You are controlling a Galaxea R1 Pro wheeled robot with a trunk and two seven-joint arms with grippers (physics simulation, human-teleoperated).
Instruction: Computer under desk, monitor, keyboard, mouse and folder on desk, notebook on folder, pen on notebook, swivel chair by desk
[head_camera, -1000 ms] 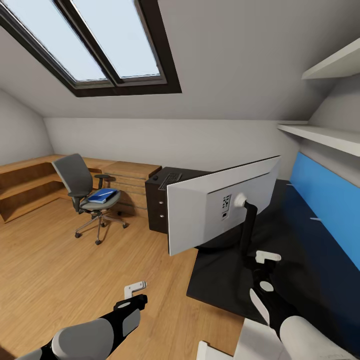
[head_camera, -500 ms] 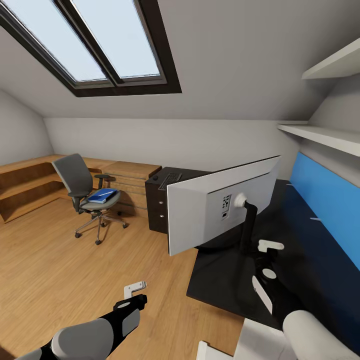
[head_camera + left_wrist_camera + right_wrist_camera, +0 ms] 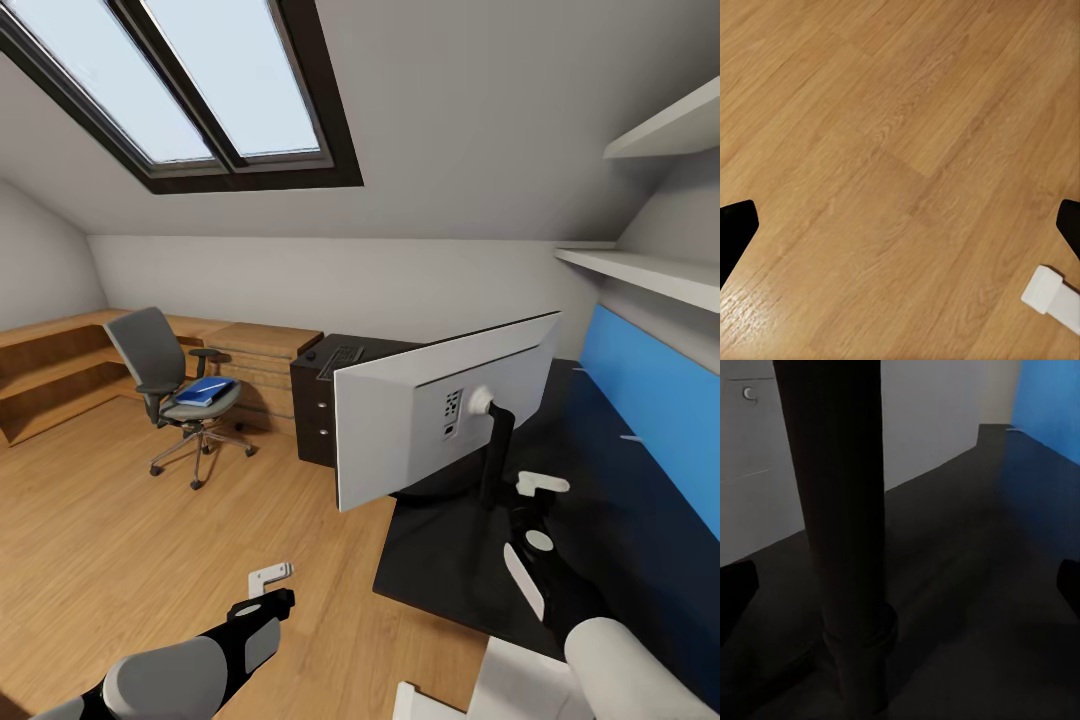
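One attic bedroom, wood floor [image 3: 130, 540], skylight [image 3: 180, 80] at 11 o'clock.
My right gripper [image 3: 532, 512] and left gripper [image 3: 272, 586] both gape empty; monitor [image 3: 440, 420] on dark desk [image 3: 600, 520], folder [image 3: 205, 389] on swivel chair [image 3: 165, 385] at 10.

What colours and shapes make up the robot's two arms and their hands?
Both arms have rounded light-grey shells over black jointed segments. The left hand ends in black fingertips and has a white, blocky bracket; the right hand has similar black tips and a white bracket, plus a white disc marking on its black wrist.
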